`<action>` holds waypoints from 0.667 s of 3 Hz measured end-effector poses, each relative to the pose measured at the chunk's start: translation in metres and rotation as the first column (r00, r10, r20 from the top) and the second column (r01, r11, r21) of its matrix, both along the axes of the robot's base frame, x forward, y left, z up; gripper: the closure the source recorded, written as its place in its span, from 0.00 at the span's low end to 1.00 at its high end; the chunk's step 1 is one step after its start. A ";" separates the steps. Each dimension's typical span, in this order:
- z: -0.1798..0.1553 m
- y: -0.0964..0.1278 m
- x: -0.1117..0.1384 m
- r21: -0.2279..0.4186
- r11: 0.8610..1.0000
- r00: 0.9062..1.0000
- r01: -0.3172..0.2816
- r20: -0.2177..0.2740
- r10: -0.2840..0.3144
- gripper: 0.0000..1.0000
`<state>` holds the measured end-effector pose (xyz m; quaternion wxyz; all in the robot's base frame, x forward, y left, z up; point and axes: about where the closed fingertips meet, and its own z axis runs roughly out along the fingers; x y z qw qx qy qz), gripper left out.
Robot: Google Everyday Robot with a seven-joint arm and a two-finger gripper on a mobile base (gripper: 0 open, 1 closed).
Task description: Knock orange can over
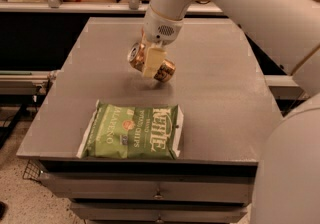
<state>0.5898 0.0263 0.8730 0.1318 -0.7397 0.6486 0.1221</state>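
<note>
The orange can (165, 70) is gold-brown with a silver top that points left. It lies tilted almost on its side in the middle of the grey table (220, 93), just above or on the surface; I cannot tell if it touches. My gripper (151, 63) comes down from the white arm at the top and is opening around the can, with a cream finger (152, 60) across its middle.
A green Kettle chips bag (132, 132) lies flat near the table's front edge, just in front of the can. The white arm (250, 3) crosses the upper right. Shelving with items stands behind the table.
</note>
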 end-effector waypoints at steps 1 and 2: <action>-0.010 0.006 0.008 -0.017 0.999 0.999 0.034 0.030 -0.033 0.22; -0.015 0.009 0.015 -0.007 0.998 0.997 0.068 0.050 -0.067 0.01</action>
